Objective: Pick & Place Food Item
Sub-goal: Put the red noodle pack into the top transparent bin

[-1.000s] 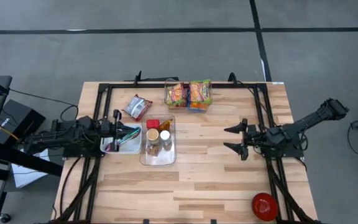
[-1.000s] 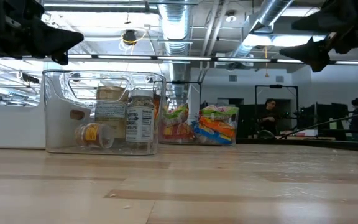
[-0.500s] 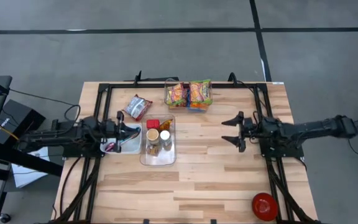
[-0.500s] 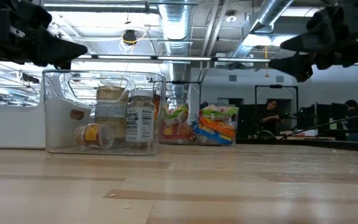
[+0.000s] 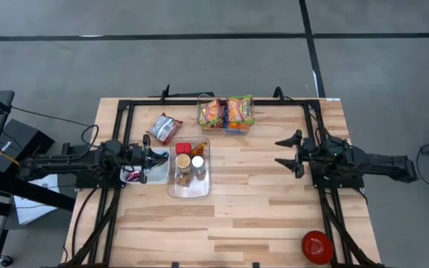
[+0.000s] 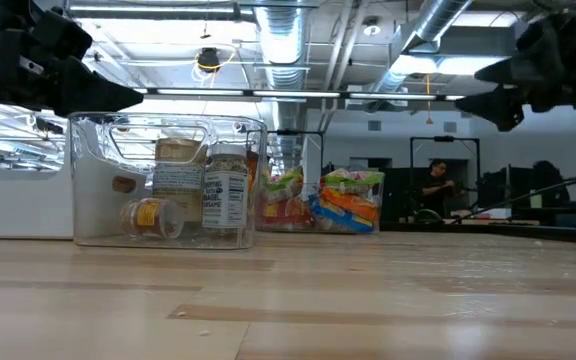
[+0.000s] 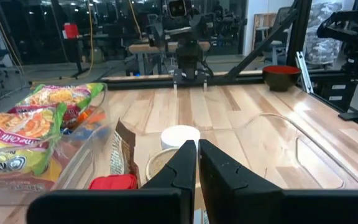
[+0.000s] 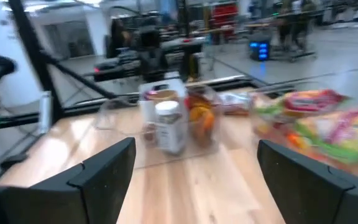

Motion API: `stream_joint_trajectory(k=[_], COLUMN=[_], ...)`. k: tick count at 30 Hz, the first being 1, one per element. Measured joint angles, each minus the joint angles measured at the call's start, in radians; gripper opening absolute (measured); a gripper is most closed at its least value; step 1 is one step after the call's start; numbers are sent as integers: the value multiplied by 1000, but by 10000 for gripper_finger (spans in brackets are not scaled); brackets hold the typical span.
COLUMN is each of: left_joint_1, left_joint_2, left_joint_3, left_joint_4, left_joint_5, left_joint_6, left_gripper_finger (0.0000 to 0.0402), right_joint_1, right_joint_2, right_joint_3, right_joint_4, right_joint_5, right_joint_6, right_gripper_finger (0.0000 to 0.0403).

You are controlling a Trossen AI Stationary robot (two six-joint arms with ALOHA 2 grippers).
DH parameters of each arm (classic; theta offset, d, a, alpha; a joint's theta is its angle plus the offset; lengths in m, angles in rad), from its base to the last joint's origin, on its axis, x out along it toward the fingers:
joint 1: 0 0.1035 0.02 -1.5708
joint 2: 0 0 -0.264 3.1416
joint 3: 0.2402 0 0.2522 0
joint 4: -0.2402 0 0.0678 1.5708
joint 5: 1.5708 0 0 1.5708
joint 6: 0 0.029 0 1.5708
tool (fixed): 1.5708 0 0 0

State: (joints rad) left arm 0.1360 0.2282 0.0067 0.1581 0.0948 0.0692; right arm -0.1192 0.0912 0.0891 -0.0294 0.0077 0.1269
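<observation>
Your right tool [image 5: 288,152] is hanging wide open, empty. Your left tool [image 5: 147,154] is pinched shut beside the clear plastic bin [image 5: 202,185]. Next, reach for the colourful noodle packets [image 5: 226,112] ahead.

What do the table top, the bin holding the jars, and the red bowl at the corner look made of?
Table top: pale wood planks, matte, with visible seams and grain. Bin: clear hard plastic, glossy, since the jars show through its walls. Red bowl: smooth and shiny, likely plastic or lacquered; hard to say which.
</observation>
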Motion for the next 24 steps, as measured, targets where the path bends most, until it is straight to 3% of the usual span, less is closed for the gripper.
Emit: stream_joint_trajectory(k=[4, 11, 20, 24], left_joint_1=[0, 0, 0, 0], left_joint_2=[12, 27, 30, 30], left_joint_3=[0, 0, 0, 0], left_joint_4=[0, 7, 7, 7], left_joint_5=[0, 0, 0, 0], left_joint_6=[0, 0, 0, 0], left_gripper_finger=[13, 13, 13, 13], right_joint_1=[27, 45, 77, 96], right_joint_2=[-90, -88, -57, -23], right_joint_3=[-26, -80, -80, -80], right_joint_4=[23, 62, 61, 61], right_joint_5=[48, 119, 113, 113], right_joint_6=[-38, -79, -82, -11], right_gripper_finger=[330, 330, 331, 331])
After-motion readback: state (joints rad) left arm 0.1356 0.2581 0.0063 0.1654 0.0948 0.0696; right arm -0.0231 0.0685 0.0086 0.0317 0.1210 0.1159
